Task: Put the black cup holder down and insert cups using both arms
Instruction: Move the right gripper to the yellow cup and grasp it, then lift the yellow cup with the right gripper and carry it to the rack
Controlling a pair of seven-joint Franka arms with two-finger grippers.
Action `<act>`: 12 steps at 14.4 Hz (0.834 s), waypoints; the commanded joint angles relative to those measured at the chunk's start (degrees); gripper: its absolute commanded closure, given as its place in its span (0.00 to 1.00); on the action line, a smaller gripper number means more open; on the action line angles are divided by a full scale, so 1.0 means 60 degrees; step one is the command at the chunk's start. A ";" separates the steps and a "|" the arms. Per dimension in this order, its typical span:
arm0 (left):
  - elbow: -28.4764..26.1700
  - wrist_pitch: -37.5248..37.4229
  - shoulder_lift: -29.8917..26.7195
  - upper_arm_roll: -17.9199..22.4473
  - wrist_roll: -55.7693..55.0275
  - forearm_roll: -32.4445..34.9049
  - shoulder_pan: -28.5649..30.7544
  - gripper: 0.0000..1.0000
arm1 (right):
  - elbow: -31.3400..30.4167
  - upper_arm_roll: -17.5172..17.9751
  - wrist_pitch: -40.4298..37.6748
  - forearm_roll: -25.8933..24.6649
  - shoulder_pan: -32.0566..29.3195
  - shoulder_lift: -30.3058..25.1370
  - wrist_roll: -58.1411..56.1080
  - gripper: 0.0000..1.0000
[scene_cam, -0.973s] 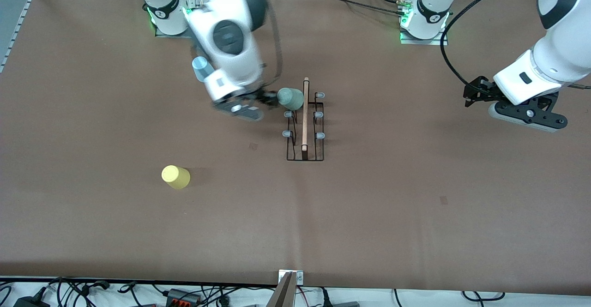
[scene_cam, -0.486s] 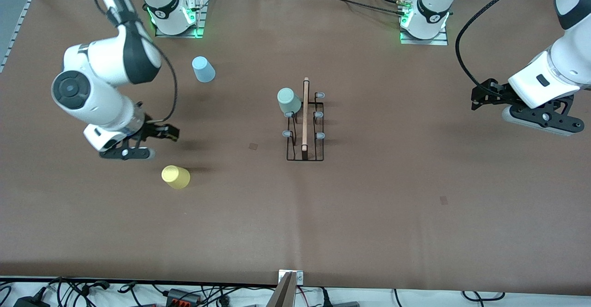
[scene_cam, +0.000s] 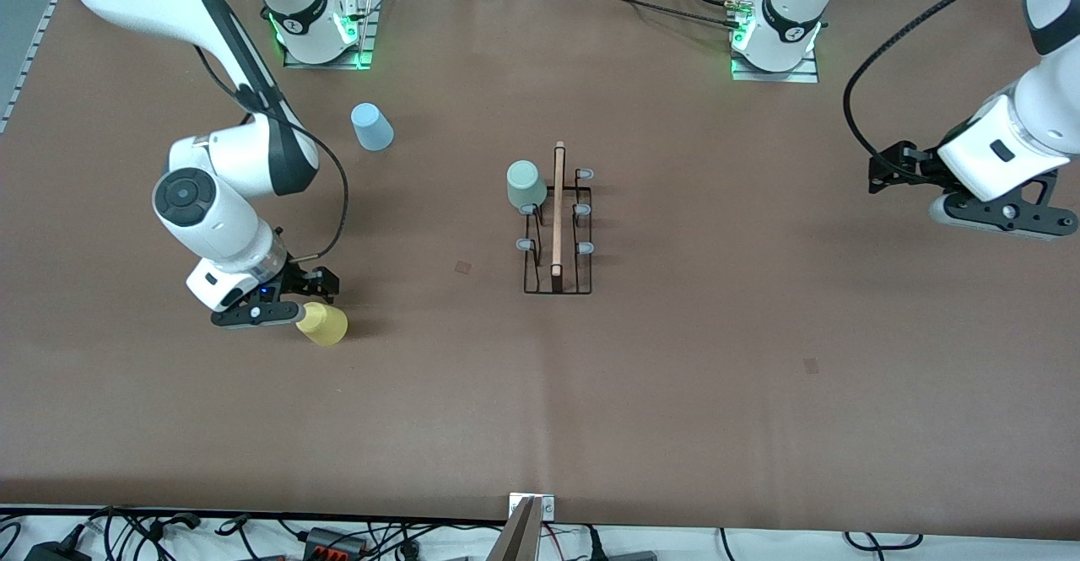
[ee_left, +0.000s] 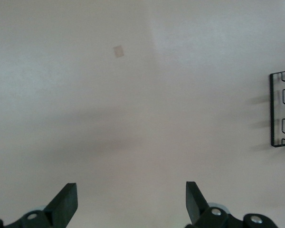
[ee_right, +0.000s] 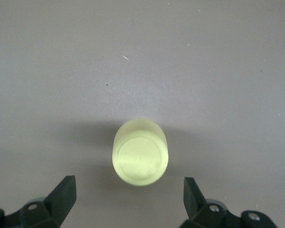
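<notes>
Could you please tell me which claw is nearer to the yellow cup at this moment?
Right. The right claw hangs open directly beside the yellow cup; the left claw waits open at the left arm's end of the table.

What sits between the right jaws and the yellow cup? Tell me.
Nothing. In the right wrist view only bare brown table separates the open right gripper from the yellow cup, which stands upside down just ahead of it.
</notes>
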 commanded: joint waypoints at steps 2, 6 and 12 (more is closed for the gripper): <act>-0.1439 0.0717 -0.1132 0.2689 -0.0038 -0.0484 -0.2341 0.00 | 0.0010 0.0062 0.0848 -0.0526 -0.0274 0.0460 -0.0088 0.00; -0.2383 0.1367 -0.1737 0.3194 -0.0038 -0.0484 -0.2758 0.00 | 0.0025 0.0062 0.1375 -0.0526 -0.0318 0.0796 -0.0044 0.00; -0.2224 0.1736 -0.1927 0.3063 -0.0067 -0.0484 -0.2641 0.00 | 0.0054 0.0062 0.1729 -0.0541 -0.0421 0.1046 -0.0103 0.27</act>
